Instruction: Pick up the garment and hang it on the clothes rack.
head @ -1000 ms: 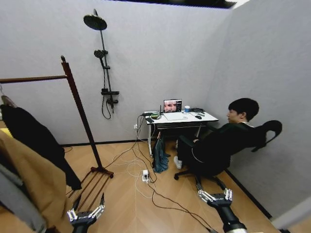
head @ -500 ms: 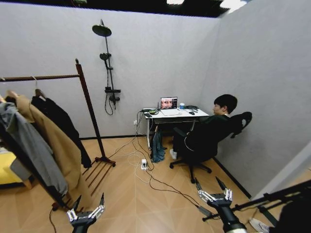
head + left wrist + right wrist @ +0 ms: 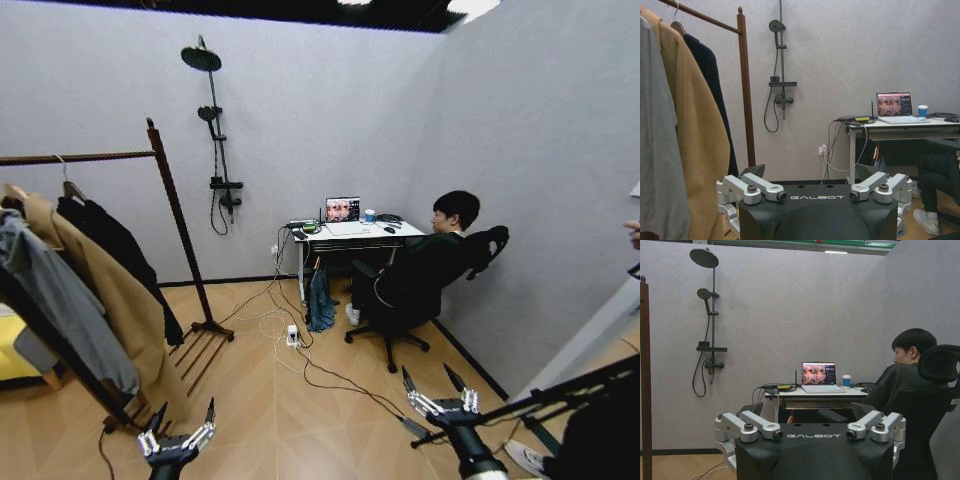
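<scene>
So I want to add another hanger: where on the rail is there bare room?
The clothes rack has a free stretch of top rail between the garment and the knob-topped right post. Leftward it is crowded: tan coat, then grey garment, packed close. Both claws, left and right, are open, well above the floor.

Plain black garment [image 3: 118,258] on a dark red-brown clothes rack [image 3: 178,232] — beside it a tan coat [image 3: 112,300] and a grey one [image 3: 62,308]. Pale grey walls [image 3: 300,110], black shower pole [image 3: 214,130], white desk [image 3: 352,232], warm wood-toned floor [image 3: 290,420] — silver-and-black left gripper [image 3: 181,428] and right gripper [image 3: 437,392].
</scene>
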{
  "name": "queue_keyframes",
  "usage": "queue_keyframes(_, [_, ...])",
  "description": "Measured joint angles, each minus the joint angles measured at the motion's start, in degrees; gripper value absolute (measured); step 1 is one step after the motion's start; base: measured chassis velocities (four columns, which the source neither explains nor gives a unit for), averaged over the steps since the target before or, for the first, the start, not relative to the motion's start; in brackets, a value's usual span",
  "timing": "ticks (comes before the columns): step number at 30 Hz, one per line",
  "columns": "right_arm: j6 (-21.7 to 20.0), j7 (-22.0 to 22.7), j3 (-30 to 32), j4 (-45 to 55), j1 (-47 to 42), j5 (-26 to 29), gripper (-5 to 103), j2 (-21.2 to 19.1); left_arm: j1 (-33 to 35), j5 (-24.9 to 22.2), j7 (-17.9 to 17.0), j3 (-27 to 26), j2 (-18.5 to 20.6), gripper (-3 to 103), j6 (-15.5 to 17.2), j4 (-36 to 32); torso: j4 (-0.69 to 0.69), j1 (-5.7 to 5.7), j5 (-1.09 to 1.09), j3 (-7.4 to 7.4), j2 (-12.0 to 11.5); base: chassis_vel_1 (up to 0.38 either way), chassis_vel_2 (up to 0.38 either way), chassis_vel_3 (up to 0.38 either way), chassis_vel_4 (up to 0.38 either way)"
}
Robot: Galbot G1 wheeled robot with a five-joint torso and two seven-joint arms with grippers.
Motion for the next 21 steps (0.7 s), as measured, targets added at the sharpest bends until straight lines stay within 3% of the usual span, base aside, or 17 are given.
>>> queue_keyframes(10, [0.0, 0.0, 0.0, 0.0, 0.0, 0.0, 99, 0.0, 0.0, 0.0, 0.0, 0.0, 0.0, 100, 0.0, 0.0, 0.00, -0.08, 0.00, -0.03, 0.1, 0.188, -0.176, -0.159, 0.177])
queue_keyframes(21, [0.0, 0.0, 0.0, 0.0, 0.0, 0.0, 99, 0.0, 0.0, 0.0, 0.0, 0.0, 0.0, 100, 0.0, 0.0, 0.01, 0.05, 0.00, 0.02, 0.0, -0.012, 0.004, 0.012, -0.015])
